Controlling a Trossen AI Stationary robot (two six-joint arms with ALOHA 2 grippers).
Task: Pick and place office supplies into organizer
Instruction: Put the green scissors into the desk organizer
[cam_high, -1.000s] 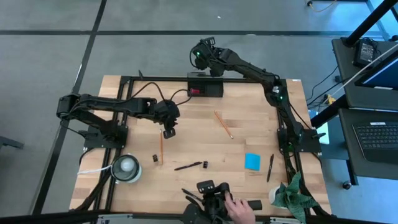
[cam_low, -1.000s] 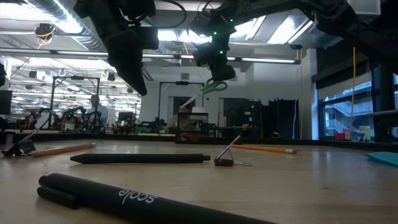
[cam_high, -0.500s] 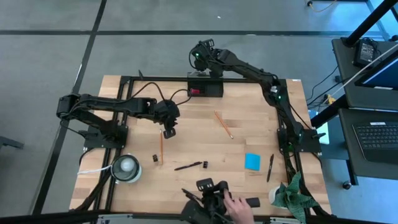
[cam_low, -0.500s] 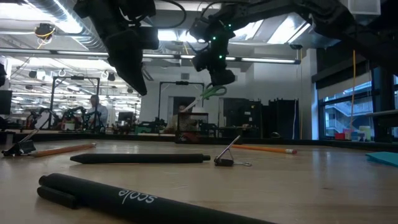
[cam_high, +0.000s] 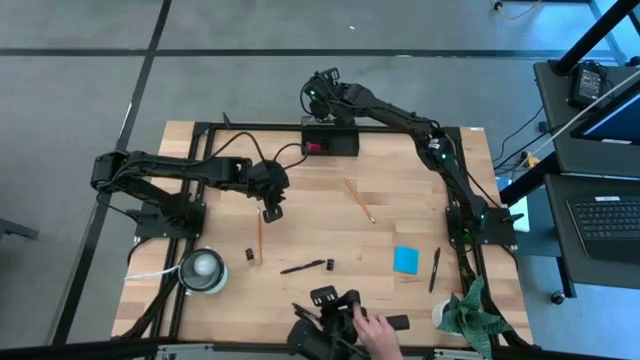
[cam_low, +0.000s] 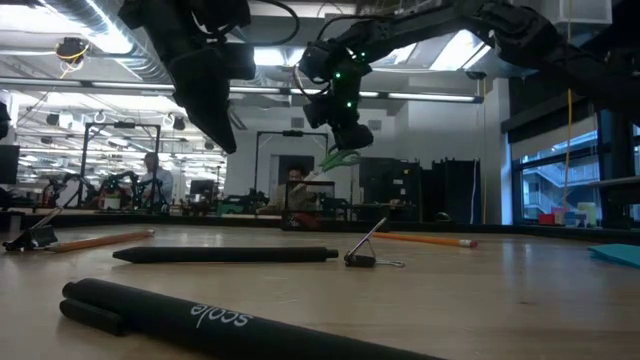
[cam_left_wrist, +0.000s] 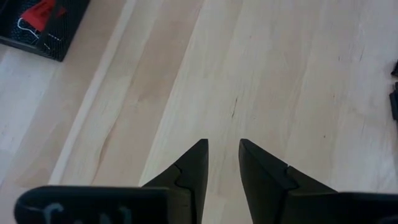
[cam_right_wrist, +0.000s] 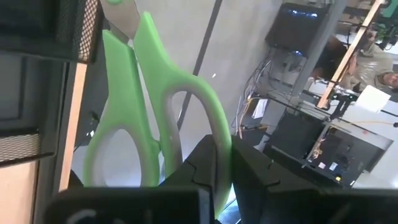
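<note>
My right gripper (cam_high: 318, 97) is shut on the green-handled scissors (cam_right_wrist: 149, 106) above the far edge of the table, by the black organizer (cam_high: 331, 141). A small red piece (cam_high: 313, 147) lies in the organizer. In the low view the scissors (cam_low: 336, 160) hang tilted, blades down. My left gripper (cam_high: 271, 211) is open and empty over bare wood left of centre; its fingers (cam_left_wrist: 199, 165) show a narrow gap. A pencil (cam_high: 259, 238) lies just near of it. My right gripper pinches the rim of one green handle loop (cam_right_wrist: 219, 134) between its two fingers. The scissors are lifted clear of the table and slant down away from the fingers. The blades (cam_right_wrist: 122, 17) reach the organizer's mesh wall (cam_right_wrist: 84, 34); I cannot tell whether they touch it.
On the table lie a second pencil (cam_high: 359, 200), a black pen (cam_high: 302, 267), two black clips (cam_high: 249, 254) (cam_high: 329, 264), a blue note pad (cam_high: 406, 259) and another pen (cam_high: 435, 268). A round white object with a cord sits near left, a green plant (cam_high: 468, 315) near right. A person's hand (cam_high: 372, 330) is at the near edge.
My right gripper has moved a little lower. The scissors it holds have dropped lower and point more steeply down toward the organizer. The person's hand at the near edge has shifted slightly.
</note>
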